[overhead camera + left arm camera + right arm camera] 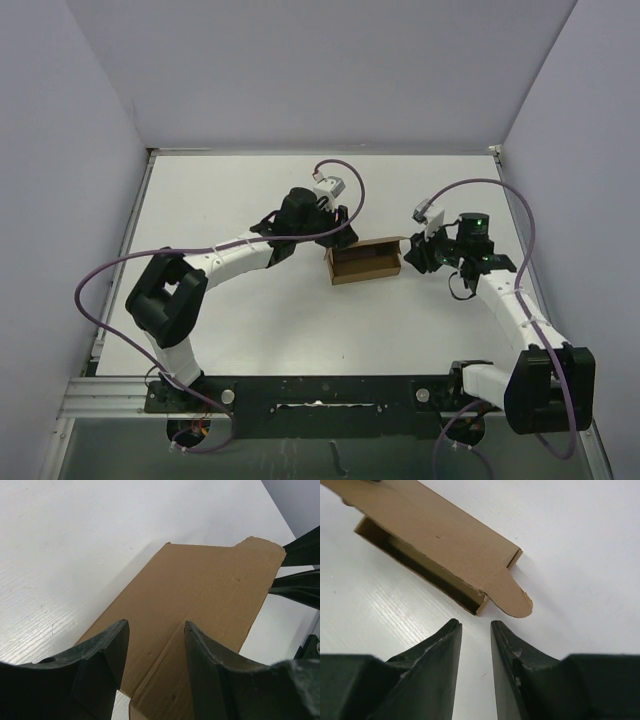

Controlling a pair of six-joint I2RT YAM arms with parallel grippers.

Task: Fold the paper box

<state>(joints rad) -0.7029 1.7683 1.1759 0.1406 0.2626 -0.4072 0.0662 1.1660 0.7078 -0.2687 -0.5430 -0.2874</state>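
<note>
The paper box [364, 262] is a plain brown cardboard carton lying on the white table at the middle, partly formed, with an open side and a rounded flap sticking out at its right end [512, 597]. My left gripper [340, 238] sits at the box's left end; in the left wrist view its jaws [155, 630] are part shut on the box, holding it. My right gripper [412, 256] is just off the box's right end, slightly open and empty [476, 625], its tips short of the flap. Its fingers [300, 567] show past the box's far edge.
Grey walls enclose the white table [250, 190] on three sides. The arm bases and a black rail [320, 395] run along the near edge. Purple cables [110, 275] loop from both arms.
</note>
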